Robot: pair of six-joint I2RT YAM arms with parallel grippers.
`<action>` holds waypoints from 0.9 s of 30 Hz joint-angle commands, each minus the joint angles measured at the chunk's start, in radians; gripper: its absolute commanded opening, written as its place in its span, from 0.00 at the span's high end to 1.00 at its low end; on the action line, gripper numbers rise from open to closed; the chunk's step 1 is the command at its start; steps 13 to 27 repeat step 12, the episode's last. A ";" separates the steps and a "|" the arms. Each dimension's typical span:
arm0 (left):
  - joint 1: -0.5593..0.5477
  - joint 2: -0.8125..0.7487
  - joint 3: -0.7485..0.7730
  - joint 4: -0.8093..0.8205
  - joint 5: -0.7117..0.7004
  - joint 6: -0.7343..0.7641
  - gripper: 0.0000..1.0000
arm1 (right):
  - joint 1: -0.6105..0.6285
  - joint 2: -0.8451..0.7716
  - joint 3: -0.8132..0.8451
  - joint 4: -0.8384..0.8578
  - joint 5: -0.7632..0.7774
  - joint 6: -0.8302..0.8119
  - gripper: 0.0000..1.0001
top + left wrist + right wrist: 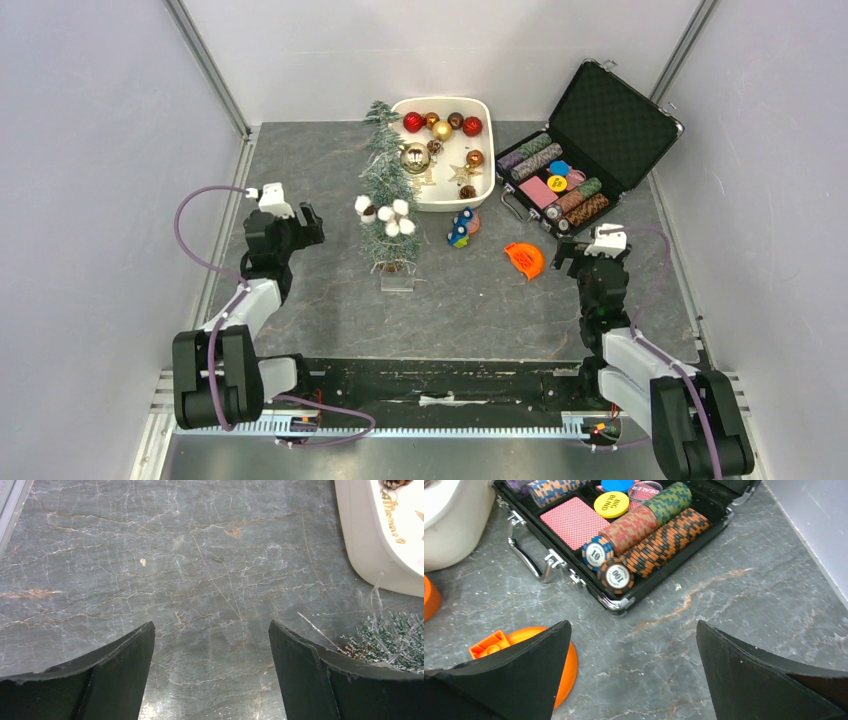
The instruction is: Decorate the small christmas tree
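Small christmas tree (pixel 388 190) upright on clear square base (pixel 397 282), mid-table on grey marbled table (pixel 330 310), just left of white tray (pixel 489 170). Cluster of white cotton-like puffs (pixel 388 213) on its lower branches. In tray: red balls (pixel 413 122), gold ball (pixel 442 130), larger shiny ball (pixel 415 157), star shape (pixel 464 172), some brown bits. 2 small blue-green figures (pixel 461 230) on table just in front of tray. Open black poker case (pixel 600 130) at far right: chip rows, pink card deck (pixel 541 190), yellow button. Orange plastic piece (pixel 525 260) on table near case's front corner. Left gripper (pixel 303 222) left of tree, clear of it, low over bare table; jaws wide apart, nothing between. In left wrist view, frosted branch tips at lower right just past 1 finger, tray wall at top right. Right gripper (pixel 572 252) just right of orange piece, in front of case; jaws wide apart, empty. In right wrist view, orange piece partly hidden behind 1 finger; chips marked 10 and 100 at case's near corner.
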 commanded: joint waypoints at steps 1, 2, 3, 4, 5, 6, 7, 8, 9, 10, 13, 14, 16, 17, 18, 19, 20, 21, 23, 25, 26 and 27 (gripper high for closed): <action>-0.001 -0.017 -0.026 0.178 -0.005 -0.082 0.10 | -0.002 -0.043 -0.067 0.170 0.067 -0.051 0.02; -0.001 -0.014 -0.034 0.185 -0.006 -0.082 0.10 | -0.003 -0.045 -0.084 0.184 0.063 -0.051 0.02; -0.001 -0.010 -0.043 0.194 -0.006 -0.079 0.10 | -0.002 -0.046 -0.094 0.193 0.057 -0.079 0.02; -0.001 -0.008 -0.053 0.207 -0.012 -0.077 0.10 | -0.002 -0.049 -0.098 0.195 0.049 -0.087 0.02; -0.001 -0.005 -0.060 0.219 -0.015 -0.070 0.10 | -0.002 -0.053 -0.099 0.195 0.046 -0.088 0.02; -0.001 -0.007 -0.062 0.218 -0.011 -0.051 0.10 | -0.002 -0.056 -0.098 0.197 0.047 -0.088 0.02; -0.001 -0.010 -0.063 0.215 -0.003 -0.036 0.10 | -0.002 -0.063 -0.113 0.206 0.049 -0.085 0.02; -0.001 -0.014 -0.065 0.213 0.004 -0.023 0.10 | -0.003 -0.066 -0.133 0.219 0.049 -0.081 0.02; 0.000 -0.020 -0.074 0.221 0.006 -0.022 0.10 | -0.002 -0.069 -0.139 0.235 0.051 -0.079 0.02; -0.001 -0.024 -0.079 0.231 0.010 -0.026 0.10 | -0.002 -0.069 -0.145 0.244 0.050 -0.079 0.02; -0.001 -0.030 -0.089 0.241 0.006 -0.042 0.10 | -0.003 -0.067 -0.149 0.252 0.050 -0.076 0.02; -0.001 -0.030 -0.089 0.241 0.006 -0.042 0.10 | -0.003 -0.067 -0.149 0.252 0.050 -0.076 0.02; -0.001 -0.030 -0.089 0.241 0.006 -0.042 0.10 | -0.003 -0.067 -0.149 0.252 0.050 -0.076 0.02; -0.001 -0.030 -0.089 0.241 0.006 -0.042 0.10 | -0.003 -0.067 -0.149 0.252 0.050 -0.076 0.02; -0.001 -0.030 -0.089 0.241 0.006 -0.042 0.10 | -0.003 -0.067 -0.149 0.252 0.050 -0.076 0.02; -0.001 -0.030 -0.089 0.241 0.006 -0.042 0.10 | -0.003 -0.067 -0.149 0.252 0.050 -0.076 0.02; -0.001 -0.030 -0.089 0.241 0.006 -0.042 0.10 | -0.003 -0.067 -0.149 0.252 0.050 -0.076 0.02; -0.001 -0.030 -0.089 0.241 0.006 -0.042 0.10 | -0.003 -0.067 -0.149 0.252 0.050 -0.076 0.02; -0.001 -0.030 -0.089 0.241 0.006 -0.042 0.10 | -0.003 -0.067 -0.149 0.252 0.050 -0.076 0.02; -0.001 -0.030 -0.089 0.241 0.006 -0.042 0.10 | -0.003 -0.067 -0.149 0.252 0.050 -0.076 0.02; -0.001 -0.030 -0.089 0.241 0.006 -0.042 0.10 | -0.003 -0.067 -0.149 0.252 0.050 -0.076 0.02; -0.001 -0.030 -0.089 0.241 0.006 -0.042 0.10 | -0.003 -0.067 -0.149 0.252 0.050 -0.076 0.02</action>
